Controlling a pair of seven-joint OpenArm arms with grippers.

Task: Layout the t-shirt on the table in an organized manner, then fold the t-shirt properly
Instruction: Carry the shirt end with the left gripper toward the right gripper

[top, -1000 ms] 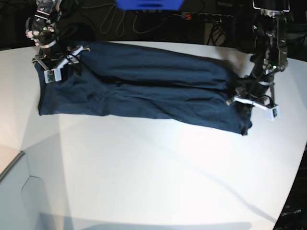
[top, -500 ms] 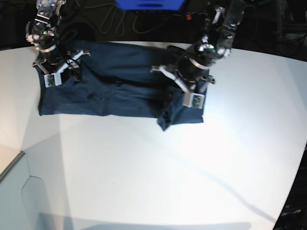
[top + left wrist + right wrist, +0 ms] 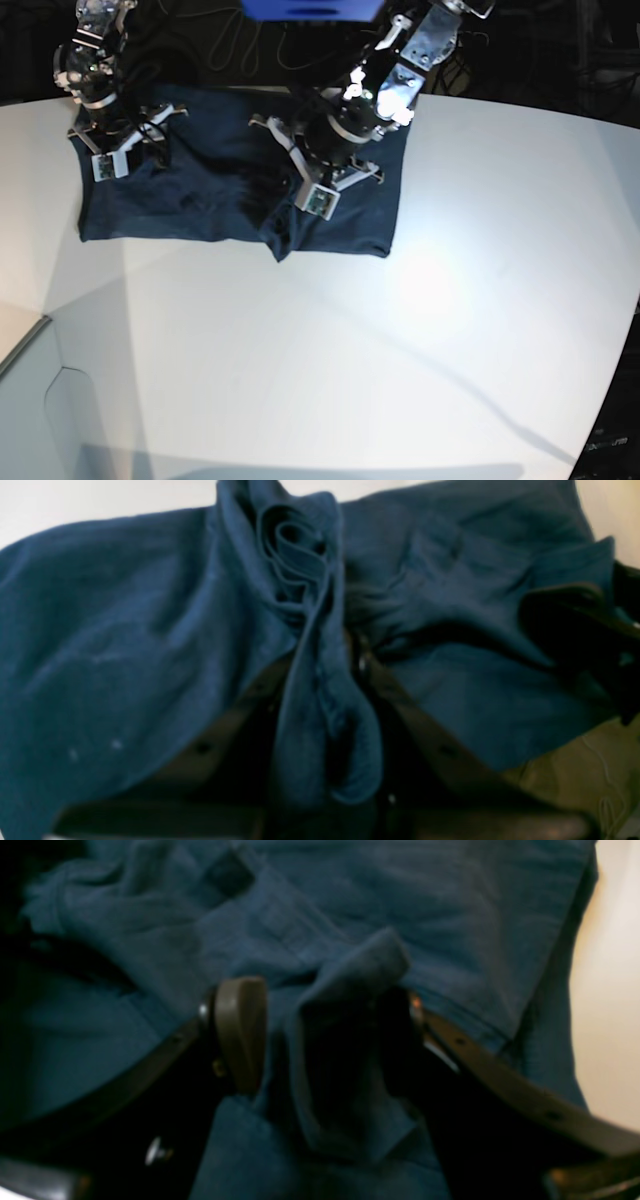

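The dark navy t-shirt point(image 3: 215, 190) lies on the white table point(image 3: 350, 350) at the far left, its right part doubled over towards the middle. My left gripper point(image 3: 308, 185) is over the shirt's middle, shut on a bunched edge of cloth point(image 3: 310, 580) that rises between its fingers point(image 3: 235, 715). A corner of cloth point(image 3: 282, 245) hangs below it. My right gripper point(image 3: 120, 140) rests on the shirt's left end. In the right wrist view it point(image 3: 325, 1040) stands open, with a raised fold of t-shirt point(image 3: 350, 970) between the pads point(image 3: 240, 1030).
A blue object point(image 3: 310, 8) and dark cables point(image 3: 240, 50) sit behind the table's far curved edge. A grey ledge point(image 3: 30, 400) shows at the lower left. Bare white table point(image 3: 610, 990) lies just beside the shirt's edge in the right wrist view.
My left arm has swept from the table's right side to the shirt's middle, carrying the shirt's right end over the rest. The right arm has stayed in place.
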